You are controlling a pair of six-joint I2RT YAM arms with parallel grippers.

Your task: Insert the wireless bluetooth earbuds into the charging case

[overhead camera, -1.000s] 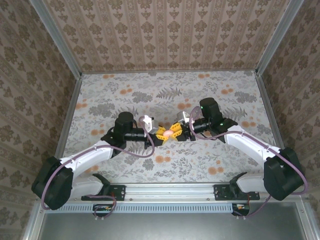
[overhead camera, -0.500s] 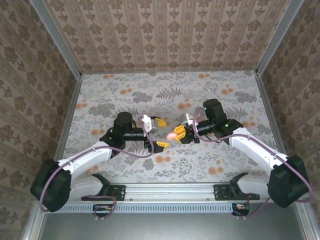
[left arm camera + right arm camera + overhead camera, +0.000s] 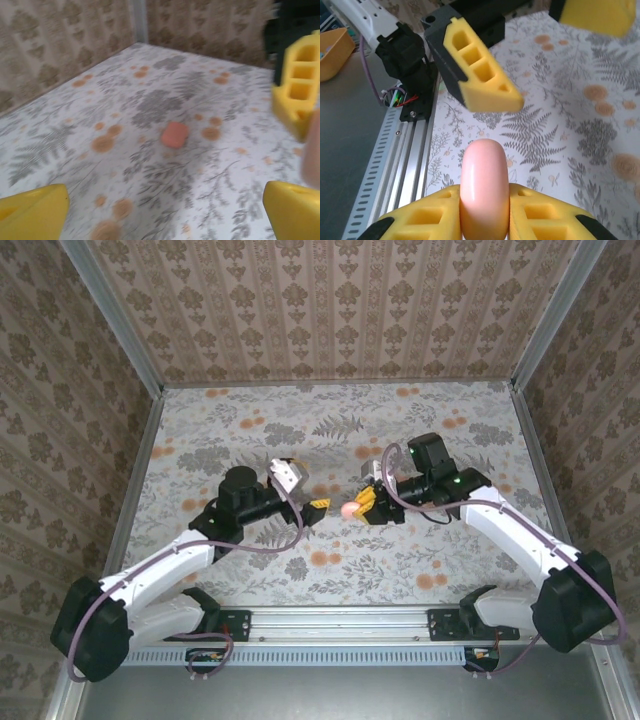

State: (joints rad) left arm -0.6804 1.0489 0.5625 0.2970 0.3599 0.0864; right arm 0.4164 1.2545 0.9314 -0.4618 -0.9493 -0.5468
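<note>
- Floral-print table (image 3: 250,440), flat and matte.
- Left gripper (image 3: 165,212): yellow blocky jaws spread wide, holding nothing.
- Right gripper (image 3: 361,505): nearly closed, pinching the charging case (image 3: 485,185), a smooth pink oval whose long axis points out past the fingertips toward the left gripper.
- Other thing: a squarish salmon block lying on the table; its direction is too blurred to tell.

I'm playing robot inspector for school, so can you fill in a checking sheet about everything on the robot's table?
Surface: table with a flowery print of grey leaves and orange blotches.
Job's things: smooth pink charging case, held off the table; no loose earbud seen.
Clutter: a squarish salmon-pink block on the table; an orange tray sits beyond the rail.
Grippers: left gripper open, holding nothing; right gripper shut on the charging case.
Cables: purple cables loop beside both arms.
Surroundings: patterned walls on three sides; metal rail along the near edge.
</note>
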